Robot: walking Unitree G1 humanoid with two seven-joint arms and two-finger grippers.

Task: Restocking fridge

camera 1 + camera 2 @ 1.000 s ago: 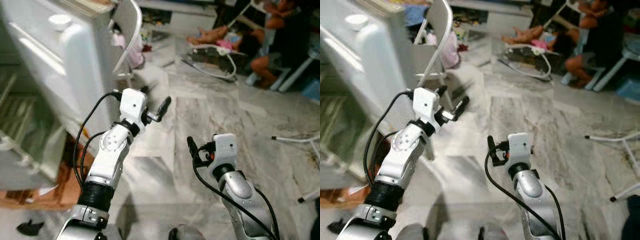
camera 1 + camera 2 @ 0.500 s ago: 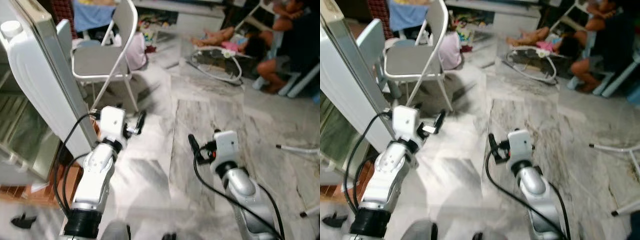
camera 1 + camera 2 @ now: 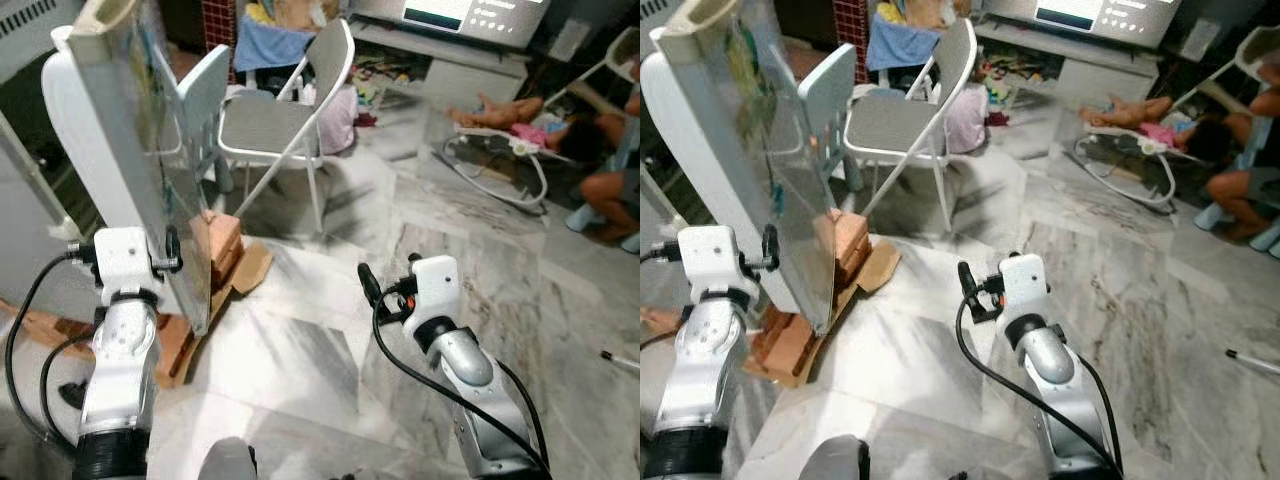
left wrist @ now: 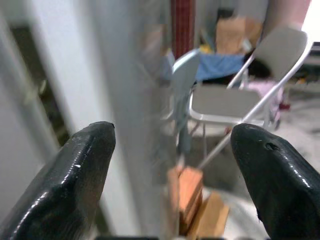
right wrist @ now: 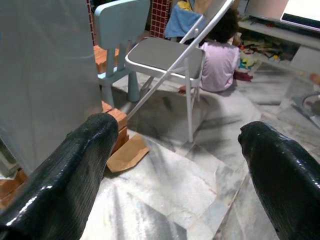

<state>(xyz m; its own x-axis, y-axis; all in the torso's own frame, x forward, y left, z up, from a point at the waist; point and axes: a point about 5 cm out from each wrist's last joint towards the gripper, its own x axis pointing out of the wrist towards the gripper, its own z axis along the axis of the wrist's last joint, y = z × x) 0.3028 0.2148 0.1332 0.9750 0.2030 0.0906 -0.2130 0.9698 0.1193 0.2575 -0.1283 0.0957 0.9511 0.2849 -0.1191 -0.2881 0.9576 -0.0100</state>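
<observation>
The white fridge door (image 3: pixel 95 150) stands open at the left, seen nearly edge-on, with its grey outer face (image 3: pixel 150 190) turned to the room. My left gripper (image 3: pixel 172 262) is open right at the door's lower edge. In the left wrist view the blurred door edge (image 4: pixel 132 115) lies between its fingertips (image 4: pixel 75 175). My right gripper (image 3: pixel 368 288) hangs open over the marble floor with nothing between its fingers (image 5: pixel 70 175). I cannot see the fridge's inside.
Bricks (image 3: pixel 218 240) and cardboard (image 3: pixel 250 270) lie at the fridge's foot. A grey folding chair (image 3: pixel 285 120) and a pale blue child's chair (image 3: pixel 205 95) stand behind. A child in pink (image 3: pixel 340 115) sits on the floor, more people (image 3: pixel 600 180) and a baby bouncer (image 3: pixel 500 165) at right.
The whole view has swung, so the camera moved. My left gripper has come down from over the floor to the door's edge. The right gripper keeps its open pose.
</observation>
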